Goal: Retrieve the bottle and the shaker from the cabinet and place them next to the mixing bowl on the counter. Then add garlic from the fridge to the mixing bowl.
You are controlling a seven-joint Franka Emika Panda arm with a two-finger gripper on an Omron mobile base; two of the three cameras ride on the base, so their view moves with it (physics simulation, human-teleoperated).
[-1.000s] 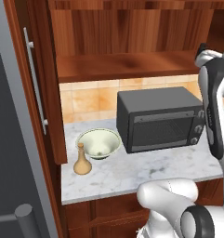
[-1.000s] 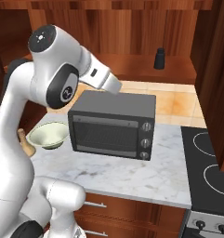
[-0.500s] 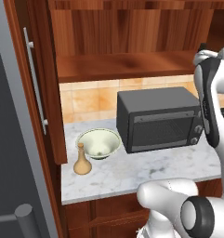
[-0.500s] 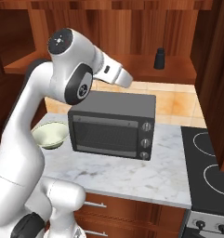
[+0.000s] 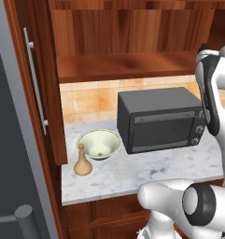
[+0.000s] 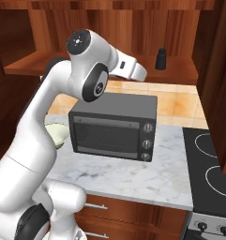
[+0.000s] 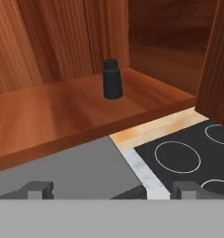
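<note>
The small black tapered shaker (image 7: 112,79) stands upright on the reddish-brown wooden cabinet shelf (image 7: 57,116), ahead of the two-finger gripper (image 7: 111,189) and well apart from it. The jaws are spread wide, holding nothing.

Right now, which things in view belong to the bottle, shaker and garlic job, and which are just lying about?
Job:
- shaker, upright on the cabinet shelf
- bottle, on the counter beside the mixing bowl
- fridge, at the left edge
- hand, open, aimed at the shaker

Lying about:
- microwave
- stove
</note>
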